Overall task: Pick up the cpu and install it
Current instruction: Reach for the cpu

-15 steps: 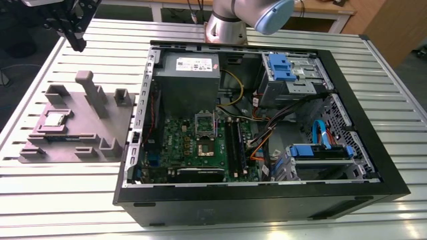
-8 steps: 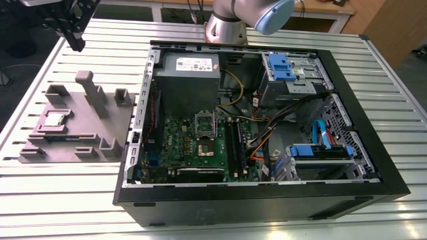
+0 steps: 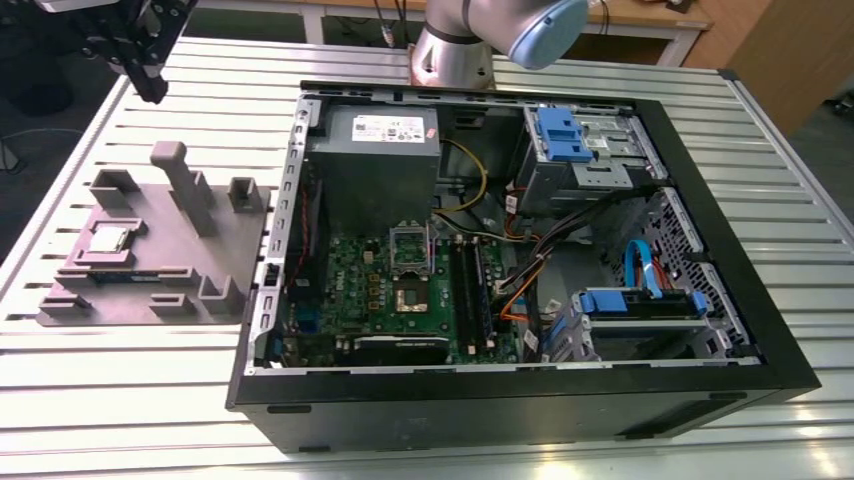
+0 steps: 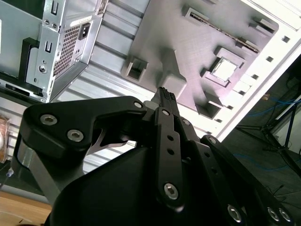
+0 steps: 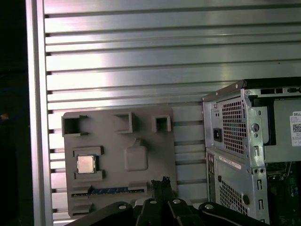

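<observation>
The cpu (image 3: 110, 239) is a small silver square chip lying flat in a recess of the grey holder block (image 3: 200, 262), on the exterior view's left. Both wrist views show the cpu (image 4: 225, 69) (image 5: 85, 164) seated in that block. My gripper (image 3: 151, 92) hangs high above the table's far left corner, well above and beyond the block. Its black fingers (image 4: 165, 96) meet at the tips, shut with nothing between them. The motherboard socket (image 3: 407, 297) lies open inside the computer case (image 3: 721, 330).
The open black computer case fills the table's middle and the exterior view's right, with a grey power supply (image 3: 378, 150), cables and blue drive bays (image 3: 638, 305). The holder block has upright posts (image 3: 176, 170) and a memory stick (image 5: 109, 190). The slatted metal table (image 3: 134, 400) surrounds both.
</observation>
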### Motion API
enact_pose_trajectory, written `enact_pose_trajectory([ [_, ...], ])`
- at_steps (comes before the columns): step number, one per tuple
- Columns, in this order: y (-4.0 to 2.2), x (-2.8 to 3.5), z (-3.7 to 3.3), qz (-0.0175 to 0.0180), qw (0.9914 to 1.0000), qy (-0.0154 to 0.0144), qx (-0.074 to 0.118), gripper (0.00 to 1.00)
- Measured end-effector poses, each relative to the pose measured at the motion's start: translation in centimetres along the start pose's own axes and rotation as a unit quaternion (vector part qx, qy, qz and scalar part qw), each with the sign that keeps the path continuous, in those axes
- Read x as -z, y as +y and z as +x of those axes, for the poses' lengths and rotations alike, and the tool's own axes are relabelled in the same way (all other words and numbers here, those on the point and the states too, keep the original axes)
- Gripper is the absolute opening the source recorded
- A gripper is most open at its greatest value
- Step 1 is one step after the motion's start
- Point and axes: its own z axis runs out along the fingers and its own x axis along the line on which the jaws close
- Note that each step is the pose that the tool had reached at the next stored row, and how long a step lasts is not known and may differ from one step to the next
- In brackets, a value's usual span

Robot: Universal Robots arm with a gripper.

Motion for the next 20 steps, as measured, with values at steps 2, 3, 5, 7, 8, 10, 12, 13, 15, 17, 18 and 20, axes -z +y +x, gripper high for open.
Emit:
enact_pose_trajectory([
  [2, 0.0, 0.0, 0.03, 0.0, 1.0, 0.0, 0.0, 0.1],
  [3, 0.0, 0.0, 0.06, 0.0, 1.0, 0.0, 0.0, 0.1],
  [5, -0.01, 0.0, 0.1, 0.0, 1.0, 0.0, 0.0, 0.1],
  [7, -0.01, 0.01, 0.15, 0.0, 1.0, 0.0, 0.0, 0.1],
  [8, -0.01, 0.01, 0.16, 0.0, 1.0, 0.0, 0.0, 0.1],
  [10, -0.01, 0.0, 0.2, 0.0, 1.0, 0.0, 0.0, 0.1],
  [12, -0.02, 0.01, 0.23, 0.0, 1.0, 0.0, 0.0, 0.1],
  [13, -0.02, 0.01, 0.25, 0.0, 1.0, 0.0, 0.0, 0.1],
  [15, -0.02, 0.01, 0.29, 0.0, 1.0, 0.0, 0.0, 0.1],
  [17, -0.03, 0.01, 0.36, 0.0, 1.0, 0.0, 0.0, 0.1],
  [18, -0.03, 0.01, 0.38, 0.0, 1.0, 0.0, 0.0, 0.1],
  [20, -0.03, 0.02, 0.42, 0.0, 1.0, 0.0, 0.0, 0.1],
])
